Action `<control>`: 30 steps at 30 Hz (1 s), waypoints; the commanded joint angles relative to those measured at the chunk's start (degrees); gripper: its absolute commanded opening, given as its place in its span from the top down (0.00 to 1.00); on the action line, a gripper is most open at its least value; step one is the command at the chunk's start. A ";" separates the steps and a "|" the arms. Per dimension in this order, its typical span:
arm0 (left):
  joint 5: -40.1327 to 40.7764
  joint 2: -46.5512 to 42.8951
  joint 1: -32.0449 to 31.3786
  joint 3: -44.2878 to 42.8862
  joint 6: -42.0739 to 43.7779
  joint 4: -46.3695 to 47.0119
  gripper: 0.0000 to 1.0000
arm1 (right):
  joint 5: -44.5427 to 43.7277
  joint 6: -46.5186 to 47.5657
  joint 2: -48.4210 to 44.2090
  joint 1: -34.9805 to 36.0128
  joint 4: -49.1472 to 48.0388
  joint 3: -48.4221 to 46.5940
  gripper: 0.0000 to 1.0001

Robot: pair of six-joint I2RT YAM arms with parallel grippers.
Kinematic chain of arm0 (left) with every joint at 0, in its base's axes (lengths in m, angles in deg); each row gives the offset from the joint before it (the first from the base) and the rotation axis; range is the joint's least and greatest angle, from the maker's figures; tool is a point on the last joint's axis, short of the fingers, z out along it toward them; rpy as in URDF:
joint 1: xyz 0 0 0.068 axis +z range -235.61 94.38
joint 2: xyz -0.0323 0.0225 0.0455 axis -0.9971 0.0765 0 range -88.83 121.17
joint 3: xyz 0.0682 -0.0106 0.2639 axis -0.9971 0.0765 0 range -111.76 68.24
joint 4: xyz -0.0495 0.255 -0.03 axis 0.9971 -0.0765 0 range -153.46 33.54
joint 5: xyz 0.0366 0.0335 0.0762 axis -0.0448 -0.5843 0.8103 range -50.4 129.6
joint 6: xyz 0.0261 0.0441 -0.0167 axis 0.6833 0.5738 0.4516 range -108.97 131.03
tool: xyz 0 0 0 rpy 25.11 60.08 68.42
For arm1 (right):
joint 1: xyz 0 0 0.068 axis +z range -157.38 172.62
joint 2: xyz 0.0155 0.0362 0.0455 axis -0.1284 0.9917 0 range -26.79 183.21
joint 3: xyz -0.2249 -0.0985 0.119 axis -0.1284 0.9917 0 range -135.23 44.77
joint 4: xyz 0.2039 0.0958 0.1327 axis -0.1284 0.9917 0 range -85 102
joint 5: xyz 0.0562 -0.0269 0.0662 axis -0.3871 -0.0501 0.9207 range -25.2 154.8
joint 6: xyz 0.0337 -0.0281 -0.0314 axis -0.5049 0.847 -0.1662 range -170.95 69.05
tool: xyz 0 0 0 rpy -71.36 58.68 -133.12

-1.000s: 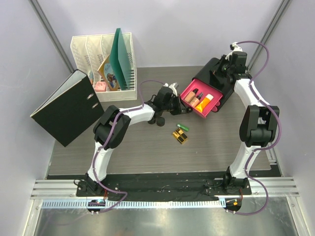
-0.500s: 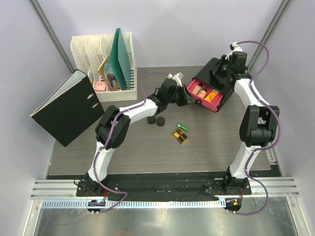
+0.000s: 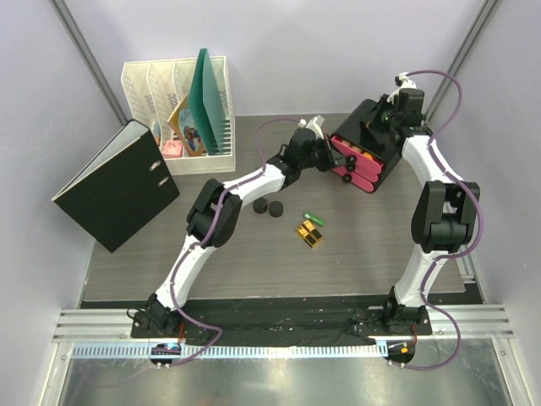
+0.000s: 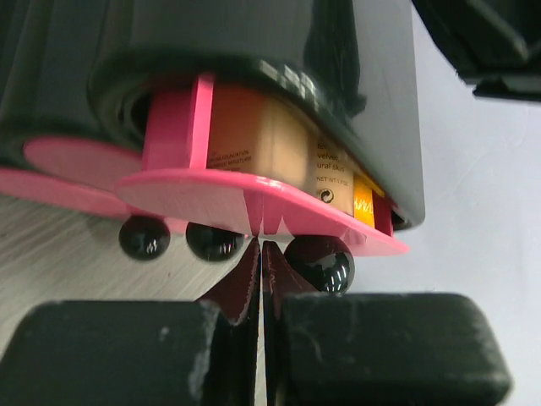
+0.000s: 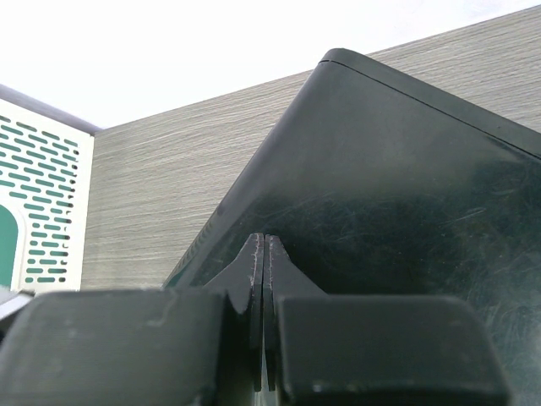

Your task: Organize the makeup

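Note:
My left gripper (image 3: 331, 154) is shut and empty, its tips (image 4: 260, 245) against the front of the upper pink drawer (image 4: 211, 190) of the black box (image 3: 359, 127). The drawer is almost fully in. The peach bottle (image 4: 270, 139) and orange tube (image 4: 363, 207) lie inside it. My right gripper (image 3: 385, 121) is shut, its tips (image 5: 265, 238) resting on the box's top (image 5: 406, 194). Two black round jars (image 3: 268, 206), a small green tube (image 3: 314, 218) and the gold-and-black cases (image 3: 309, 234) lie on the table in front of the box.
A white file rack (image 3: 173, 101) with a green folder (image 3: 207, 93) stands at the back left; it also shows in the right wrist view (image 5: 42, 203). A black binder (image 3: 114, 186) leans at the left. Black round knobs (image 4: 215, 241) sit under the drawer front.
The pink drawer stood open with the bottle and tube showing. My left gripper has moved right and back against it, and the drawer is now almost in. The right arm has not moved.

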State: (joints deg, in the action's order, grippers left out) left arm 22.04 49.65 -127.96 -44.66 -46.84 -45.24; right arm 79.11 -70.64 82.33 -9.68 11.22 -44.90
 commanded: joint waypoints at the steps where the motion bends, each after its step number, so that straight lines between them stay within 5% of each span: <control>1: -0.28 2.23 -0.37 -7.85 -3.04 3.63 1.00 | -2.88 2.72 7.16 0.64 24.02 6.17 0.99; 8: -2.03 4.00 -0.28 -11.82 -3.75 1.88 1.00 | -2.79 2.63 7.25 0.64 24.02 6.08 0.99; 17: -3.88 -6.19 0.16 8.37 0.38 6.87 0.99 | -2.62 2.63 7.42 0.64 24.02 6.08 0.99; 22: -3.71 -7.52 0.60 12.09 -1.99 10.31 0.75 | -2.35 2.46 7.77 0.90 23.93 6.17 0.99; 30: -3.09 -1.63 0.69 6.91 -7.61 12.07 0.51 | -2.26 2.54 7.69 0.99 23.93 6.08 0.99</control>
State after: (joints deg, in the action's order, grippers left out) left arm 18.95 46.69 -127.55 -33.12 -51.36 -38.25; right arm 79.13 -70.64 82.35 -9.57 11.20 -44.92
